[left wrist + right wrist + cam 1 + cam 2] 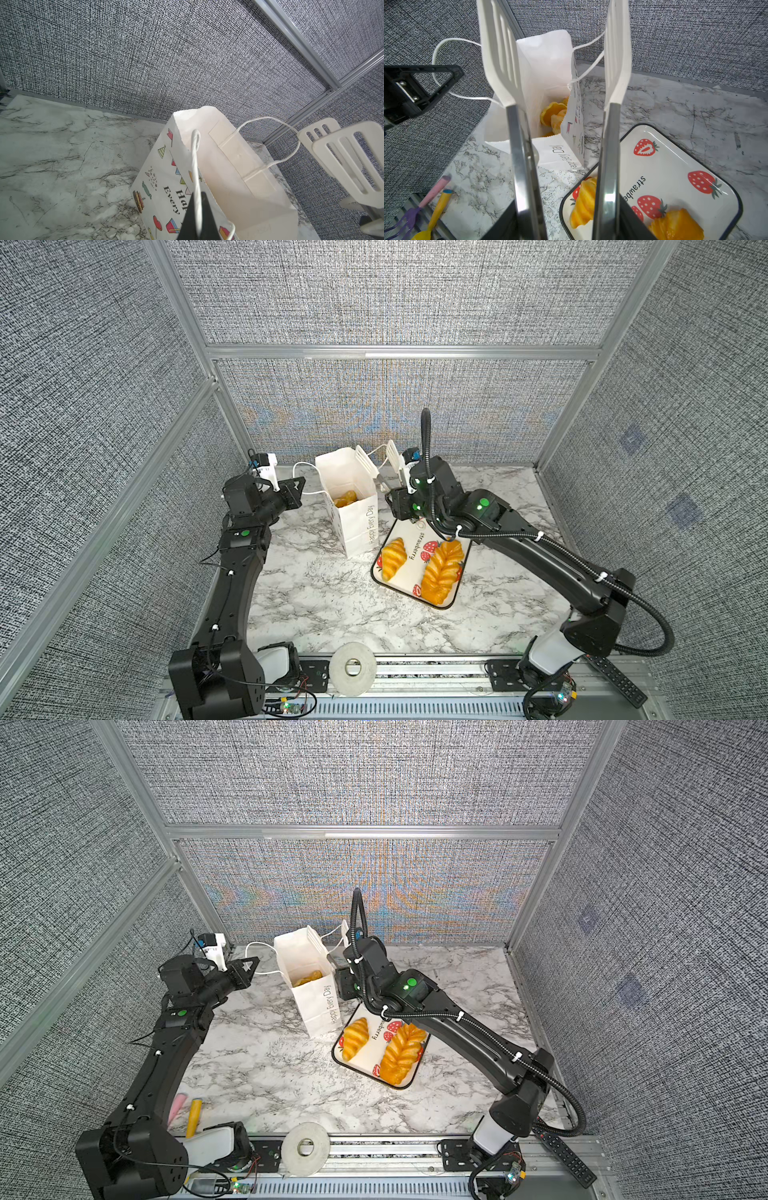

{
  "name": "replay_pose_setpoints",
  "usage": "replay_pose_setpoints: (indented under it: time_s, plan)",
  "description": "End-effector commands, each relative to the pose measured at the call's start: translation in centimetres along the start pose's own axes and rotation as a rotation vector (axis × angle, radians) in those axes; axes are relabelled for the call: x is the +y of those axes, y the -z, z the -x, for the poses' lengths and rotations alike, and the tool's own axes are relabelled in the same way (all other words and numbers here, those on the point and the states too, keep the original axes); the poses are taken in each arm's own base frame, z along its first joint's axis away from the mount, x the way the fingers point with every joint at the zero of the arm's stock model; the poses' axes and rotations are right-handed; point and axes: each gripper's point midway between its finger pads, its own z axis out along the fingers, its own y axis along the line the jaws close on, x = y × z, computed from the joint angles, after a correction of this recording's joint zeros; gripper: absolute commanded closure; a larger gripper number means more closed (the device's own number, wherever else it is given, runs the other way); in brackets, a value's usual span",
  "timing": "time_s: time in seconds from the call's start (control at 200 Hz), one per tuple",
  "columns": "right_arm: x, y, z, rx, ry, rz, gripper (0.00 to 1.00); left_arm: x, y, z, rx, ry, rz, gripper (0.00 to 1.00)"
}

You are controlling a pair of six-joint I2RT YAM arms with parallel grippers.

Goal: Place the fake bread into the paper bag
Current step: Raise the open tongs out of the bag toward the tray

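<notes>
Toward the far middle of the surface (324,593) stands the bag (353,506), mouth open, with several bread pieces (553,113) at its bottom. At its left, the left hand (296,491) is closed tight on one cord handle (196,166). At its right edge, the right hand (395,495) is clamped on white tongs (500,62), whose blades stand apart and empty. On the tray (675,158), nearer and to the right, lie a croissant (392,558) and a ridged loaf (442,572). Both look light, glossy and probably slippery; I would take each across its middle.
</notes>
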Motion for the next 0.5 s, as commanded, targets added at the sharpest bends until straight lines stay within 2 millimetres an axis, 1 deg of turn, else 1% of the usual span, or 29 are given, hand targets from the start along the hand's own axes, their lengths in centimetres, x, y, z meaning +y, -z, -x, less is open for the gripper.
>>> replay_pose_setpoints:
  time_s: [0.0,0.195,0.345,0.495]
  plan:
    - [-0.6,0.6,0.7,-0.046,-0.037,-0.007,0.44,-0.3,0.0,0.3,-0.01,-0.014,-0.014,1.0]
    - [-1.8,2.0,-0.6,-0.053,-0.053,-0.019,0.44,-0.3,-0.1,0.2,-0.008,-0.012,-0.015,1.0]
    - [-3.1,2.2,-2.2,-0.03,-0.066,-0.049,0.44,-0.2,-0.1,0.2,-0.007,-0.011,-0.013,1.0]
    - [-3.8,2.1,-4.0,0.0,-0.084,-0.061,0.44,-0.2,-0.1,0.2,-0.008,-0.012,-0.014,1.0]
